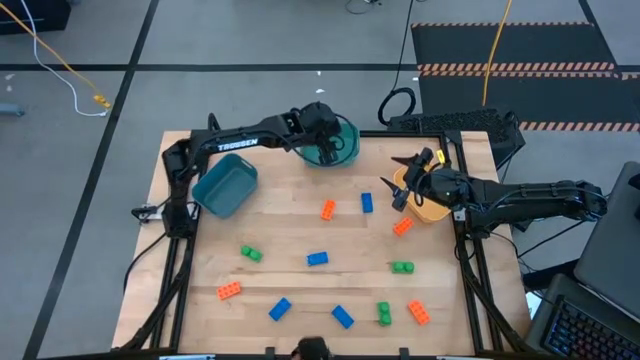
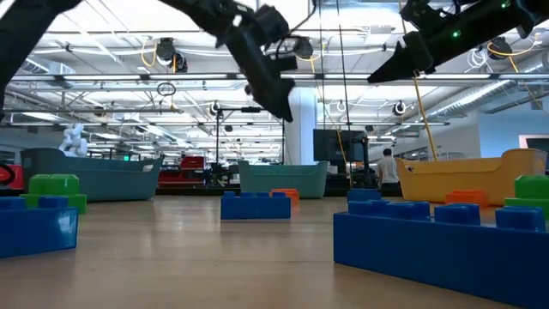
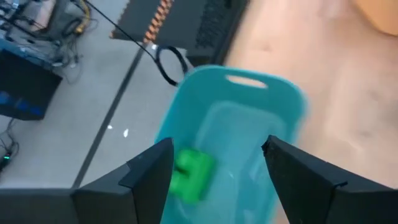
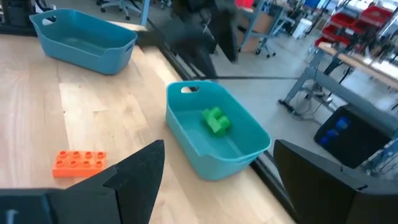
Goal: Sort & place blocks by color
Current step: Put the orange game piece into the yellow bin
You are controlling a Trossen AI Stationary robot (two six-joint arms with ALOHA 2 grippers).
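the sorting looked barely begun. one green block [image 4: 215, 120] lay inside the teal bin [image 1: 346, 152] at the table's far edge, and the left gripper [image 1: 322, 128] hovered directly above that bin with its fingers spread and nothing between them. the right gripper [image 1: 397, 190] hung beside the orange-yellow bin [image 1: 428, 211] near the right edge, fingers also apart and empty. whether that bin held anything could not be told. the blue bin [image 1: 225, 184], tilted near the left arm's base, showed no blocks.

about a dozen blocks remained scattered on the wooden table [image 1: 280, 230]: an orange block [image 1: 327, 209] and a blue block [image 1: 367, 203] near the middle, a green block [image 1: 250, 254] to the left, others of all three colours toward the near edge.

the blocks were small, hard, glossy plastic bricks with round studs on top. the bins were smooth thin-walled plastic tubs, rounded at the corners, with slot handles. the table was pale, matte wood grain.
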